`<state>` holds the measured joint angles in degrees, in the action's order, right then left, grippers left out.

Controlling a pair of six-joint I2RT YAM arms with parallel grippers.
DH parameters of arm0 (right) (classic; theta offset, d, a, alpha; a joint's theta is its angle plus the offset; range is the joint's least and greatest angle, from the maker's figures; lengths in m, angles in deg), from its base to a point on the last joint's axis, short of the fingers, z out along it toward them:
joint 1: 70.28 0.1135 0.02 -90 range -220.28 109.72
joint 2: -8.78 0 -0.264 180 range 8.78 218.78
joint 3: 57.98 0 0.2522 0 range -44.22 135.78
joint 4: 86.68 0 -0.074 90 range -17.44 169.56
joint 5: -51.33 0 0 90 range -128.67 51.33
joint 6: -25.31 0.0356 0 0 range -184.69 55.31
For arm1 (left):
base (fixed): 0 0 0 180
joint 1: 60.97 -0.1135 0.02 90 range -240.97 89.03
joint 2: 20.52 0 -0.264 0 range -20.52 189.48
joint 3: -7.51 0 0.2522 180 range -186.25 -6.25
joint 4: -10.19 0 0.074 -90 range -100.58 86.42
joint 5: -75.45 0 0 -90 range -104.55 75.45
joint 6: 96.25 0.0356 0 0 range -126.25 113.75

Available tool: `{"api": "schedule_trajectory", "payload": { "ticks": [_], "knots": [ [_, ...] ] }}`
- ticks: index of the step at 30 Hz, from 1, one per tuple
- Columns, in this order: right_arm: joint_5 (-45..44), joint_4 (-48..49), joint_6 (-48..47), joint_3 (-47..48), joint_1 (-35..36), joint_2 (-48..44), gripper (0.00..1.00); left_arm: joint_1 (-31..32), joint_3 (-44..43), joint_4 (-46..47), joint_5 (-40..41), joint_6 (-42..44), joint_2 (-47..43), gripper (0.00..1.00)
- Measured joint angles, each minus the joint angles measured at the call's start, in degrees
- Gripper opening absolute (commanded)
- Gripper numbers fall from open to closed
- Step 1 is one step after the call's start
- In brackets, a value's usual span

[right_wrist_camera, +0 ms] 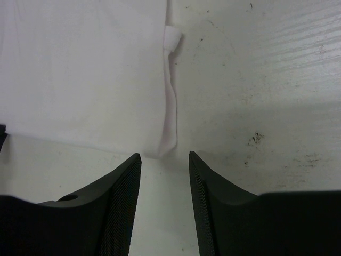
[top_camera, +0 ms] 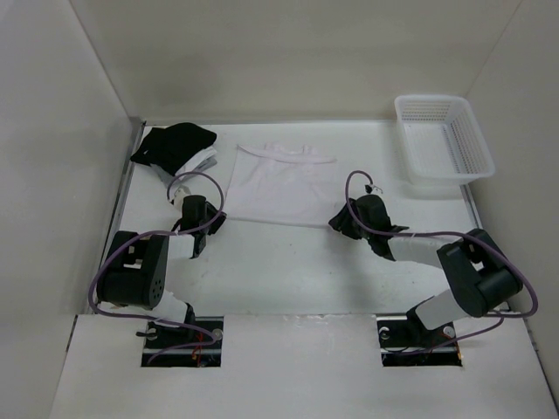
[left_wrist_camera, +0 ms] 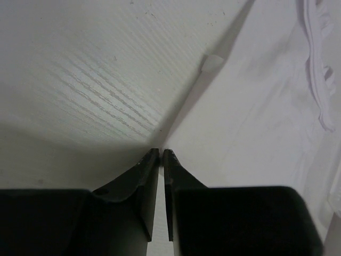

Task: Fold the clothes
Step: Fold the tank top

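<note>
The clothes (top_camera: 278,183) are a thin white sleeveless top lying flat at the back middle of the table. My left gripper (top_camera: 217,218) is at its near-left corner. In the left wrist view the left gripper (left_wrist_camera: 160,153) has its tips pinched together right where the fabric (left_wrist_camera: 256,122) edge ends. My right gripper (top_camera: 336,220) is at the near-right corner. In the right wrist view the right gripper (right_wrist_camera: 165,156) stands open, and the fabric (right_wrist_camera: 80,69) corner lies just beyond the gap, touching neither finger.
A black-and-white garment pile (top_camera: 175,148) lies at the back left, close to the left wall. A white plastic basket (top_camera: 444,140) stands at the back right. A small white tag (right_wrist_camera: 171,37) sticks out of the top's side seam.
</note>
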<state>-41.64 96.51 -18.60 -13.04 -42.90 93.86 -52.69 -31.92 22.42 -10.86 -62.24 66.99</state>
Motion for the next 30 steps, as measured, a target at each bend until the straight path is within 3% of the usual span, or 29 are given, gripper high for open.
{"api": "schedule_trajectory", "payload": {
  "ticks": [6,14,21,24,30],
  "knots": [
    [0.6,2.6,1.4,0.4,0.0,3.3,0.41,0.0,0.0,-0.1,0.2,0.0,0.0,0.04],
    [2.1,5.0,4.0,0.9,-0.7,6.2,0.11,0.0,0.0,-0.1,0.2,0.0,0.0,0.03],
    [2.1,4.4,4.7,0.7,-0.8,5.2,0.00,0.2,0.1,-1.6,0.2,0.1,-1.9,0.00],
    [1.3,1.2,3.6,-0.4,-0.2,-2.4,0.00,0.9,0.4,-5.4,0.2,0.3,-9.6,0.00],
    [-5.9,-13.8,-1.4,1.5,9.7,-34.9,0.01,3.0,-3.2,-21.6,2.3,3.6,-43.3,0.00]
  ]
}}
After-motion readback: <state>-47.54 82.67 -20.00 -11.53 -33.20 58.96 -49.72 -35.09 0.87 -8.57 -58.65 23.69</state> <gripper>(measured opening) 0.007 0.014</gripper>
